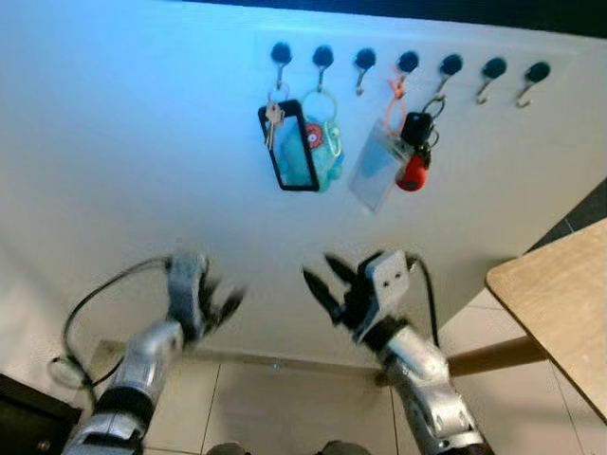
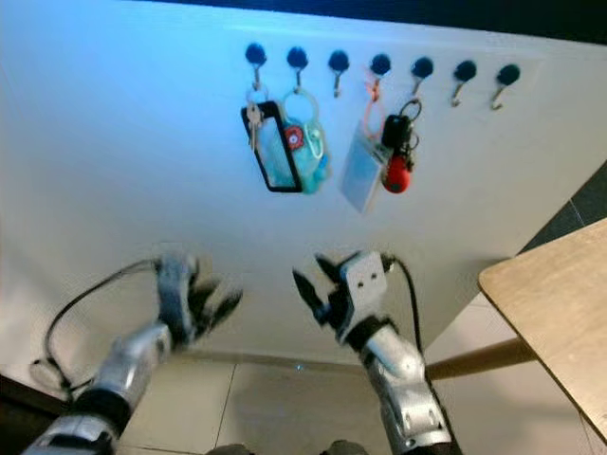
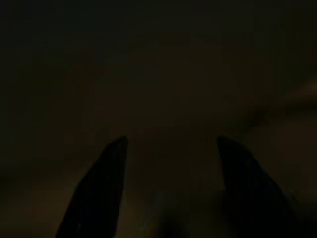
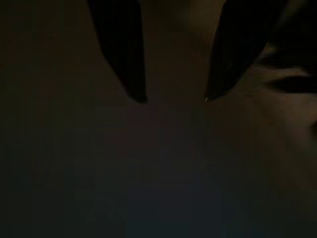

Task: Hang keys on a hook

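Though empty, both hands (image 1: 324, 275) spread wide.

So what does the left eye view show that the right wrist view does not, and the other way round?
The left eye view gives the wide scene: the wall's row of hooks, keys and a badge hanging there, a table corner, and the left claw low before the wall. The right wrist view adds a close, dark look along two fingers, spread apart with nothing between them. Both show the right claw, open.
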### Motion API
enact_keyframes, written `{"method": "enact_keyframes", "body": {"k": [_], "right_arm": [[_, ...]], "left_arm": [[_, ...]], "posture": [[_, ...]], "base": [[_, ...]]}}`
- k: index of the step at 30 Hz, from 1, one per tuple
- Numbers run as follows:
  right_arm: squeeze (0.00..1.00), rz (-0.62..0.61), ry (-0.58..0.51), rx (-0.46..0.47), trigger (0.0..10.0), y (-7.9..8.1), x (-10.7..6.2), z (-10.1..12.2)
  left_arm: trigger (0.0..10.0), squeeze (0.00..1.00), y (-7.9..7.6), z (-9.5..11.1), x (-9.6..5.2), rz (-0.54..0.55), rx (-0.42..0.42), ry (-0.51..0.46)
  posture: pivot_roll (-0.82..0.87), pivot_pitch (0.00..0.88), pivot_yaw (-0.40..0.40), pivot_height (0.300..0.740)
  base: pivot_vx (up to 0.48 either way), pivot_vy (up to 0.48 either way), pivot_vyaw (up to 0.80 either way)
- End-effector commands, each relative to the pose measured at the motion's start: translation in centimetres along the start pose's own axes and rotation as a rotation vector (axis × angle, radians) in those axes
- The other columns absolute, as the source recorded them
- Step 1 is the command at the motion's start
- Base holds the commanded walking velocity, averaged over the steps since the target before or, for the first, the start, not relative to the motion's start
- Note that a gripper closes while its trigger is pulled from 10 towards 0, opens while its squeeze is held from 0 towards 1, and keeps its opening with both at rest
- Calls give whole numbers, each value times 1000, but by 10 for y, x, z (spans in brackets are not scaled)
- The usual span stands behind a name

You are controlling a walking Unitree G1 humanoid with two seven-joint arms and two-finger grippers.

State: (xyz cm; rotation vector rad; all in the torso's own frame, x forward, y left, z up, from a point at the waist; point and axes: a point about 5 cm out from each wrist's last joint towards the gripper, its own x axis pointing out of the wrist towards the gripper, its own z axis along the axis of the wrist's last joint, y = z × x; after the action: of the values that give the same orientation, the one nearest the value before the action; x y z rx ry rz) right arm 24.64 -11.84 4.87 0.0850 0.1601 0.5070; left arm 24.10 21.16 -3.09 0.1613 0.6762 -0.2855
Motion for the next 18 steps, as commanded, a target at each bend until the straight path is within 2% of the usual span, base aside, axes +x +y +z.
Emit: {"method": "enact_keyframes", "body": {"k": [1,2,3,4,5,6,7,8,9,10,11,13,14,15,16,17,18], "right_arm": [[0,-49,135,-2,10000,-8,-8,-30],[0,-49,135,-2,10000,-8,-8,-30],[0,-88,251,-8,10000,-14,-15,-55],[0,-148,380,-23,10000,-19,-26,-80],[0,-148,380,-23,10000,-19,-26,-80],[0,-186,456,-34,10000,-22,-34,-94],[0,-258,521,-9,10000,-27,-44,-106],[0,-349,540,38,10000,-34,-52,-112],[0,-349,540,38,10000,-34,-52,-112],[0,-443,541,104,10000,-40,-59,-116],[0,-443,541,104,10000,-40,-59,-116],[0,-608,524,197,10000,-53,-72,-119],[0,-608,524,197,10000,-53,-72,-119],[0,-644,519,201,10000,-57,-75,-120],[0,-651,530,167,10000,-59,-77,-120],[0,-651,530,167,10000,-59,-77,-120],[0,-653,545,129,10000,-62,-78,-121]], "left_arm": [[10000,0,7,-23,-6,106,34,120],[10000,0,7,-23,-6,106,34,120],[10000,0,9,-40,-11,186,-18,184],[10000,0,10,-54,-17,272,-116,227],[10000,0,10,-54,-17,272,-116,227],[10000,0,10,-61,-19,324,-182,245],[10000,0,11,-64,-21,373,-250,238],[10000,0,10,-65,-21,393,-298,219],[10000,0,10,-65,-21,393,-298,219],[10000,0,8,-62,-19,402,-314,191],[10000,0,8,-62,-19,402,-314,191],[10000,0,2,-54,-13,375,-319,150],[10000,0,2,-54,-13,375,-319,150],[10000,0,0,-52,-11,383,-281,169],[10000,0,-1,-50,-9,377,-242,176],[10000,0,-1,-50,-9,377,-242,176],[10000,0,-5,-45,-5,343,-188,180]], "posture": [[53,70,-25,740],[53,70,-25,740],[53,69,-26,740],[51,64,-28,740],[51,64,-28,740],[51,63,-29,740],[50,59,-30,740],[53,59,-33,740],[53,59,-33,740],[47,58,-35,740],[47,58,-35,740],[40,53,-33,740],[40,53,-33,740],[40,50,-31,740],[35,47,-27,740],[35,47,-27,740],[29,45,-23,740]], "base": [[0,0,0],[0,0,0],[0,0,0],[0,0,0],[0,0,0],[0,0,0],[0,0,0],[0,0,0],[0,0,0],[0,0,0],[0,0,0],[0,0,0],[0,0,0],[0,0,0],[0,0,0],[0,0,0],[0,0,0]]}}
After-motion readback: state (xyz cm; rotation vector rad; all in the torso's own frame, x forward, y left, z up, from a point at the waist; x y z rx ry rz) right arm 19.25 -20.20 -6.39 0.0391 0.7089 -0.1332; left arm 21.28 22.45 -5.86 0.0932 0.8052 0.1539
